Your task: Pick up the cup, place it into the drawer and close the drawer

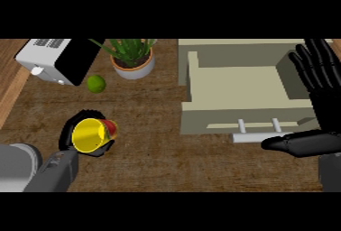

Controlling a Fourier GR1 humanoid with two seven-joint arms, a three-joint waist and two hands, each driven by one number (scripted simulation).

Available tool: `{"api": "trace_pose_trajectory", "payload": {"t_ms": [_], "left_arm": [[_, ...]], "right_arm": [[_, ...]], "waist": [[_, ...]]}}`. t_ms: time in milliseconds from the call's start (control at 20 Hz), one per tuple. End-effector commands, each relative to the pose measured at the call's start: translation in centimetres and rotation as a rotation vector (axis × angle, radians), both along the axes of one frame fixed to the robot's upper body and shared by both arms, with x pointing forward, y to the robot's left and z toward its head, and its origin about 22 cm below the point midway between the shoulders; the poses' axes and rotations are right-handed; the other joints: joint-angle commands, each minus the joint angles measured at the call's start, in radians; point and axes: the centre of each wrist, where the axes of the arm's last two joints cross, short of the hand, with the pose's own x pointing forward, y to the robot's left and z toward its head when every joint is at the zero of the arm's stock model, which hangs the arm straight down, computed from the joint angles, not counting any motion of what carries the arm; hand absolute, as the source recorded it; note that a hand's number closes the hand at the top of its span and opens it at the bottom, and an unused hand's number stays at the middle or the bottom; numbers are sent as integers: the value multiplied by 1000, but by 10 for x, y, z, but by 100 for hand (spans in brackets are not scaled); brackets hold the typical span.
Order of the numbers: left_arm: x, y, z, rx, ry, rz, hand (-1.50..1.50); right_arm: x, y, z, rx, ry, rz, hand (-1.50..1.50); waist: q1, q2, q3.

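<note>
Cup (90, 134) in left hand (64, 140), drawer (220, 121) open

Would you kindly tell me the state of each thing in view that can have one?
cup: tipped, mouth toward the view, outside the drawer
left hand: shut on the cup
right hand: open, fingers up, at the view's right
drawer: open
potted plant: upright

left hand (66, 137) curled round the cup (90, 134) — right hand (324, 101) open, fingers straight up (thumb jutting sideways).
</note>
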Motion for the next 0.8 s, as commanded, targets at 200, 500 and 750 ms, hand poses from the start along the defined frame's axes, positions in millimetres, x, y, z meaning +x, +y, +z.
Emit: {"api": "trace_pose_trajectory", "payload": {"t_ms": [200,500,750], "left_arm": [[24,-38,11,-128,-217,163,150],[82,-89,79,-111,-259,24,150],[109,-140,140,-87,-265,-76,150]], "right_arm": [[-2,-10,-7,3,4,-20,-150],[5,4,1,-17,24,-21,-150],[-6,-2,1,-17,12,-65,-150]], "waist": [[10,-6,3],[31,-14,5],[30,-17,5]]}}
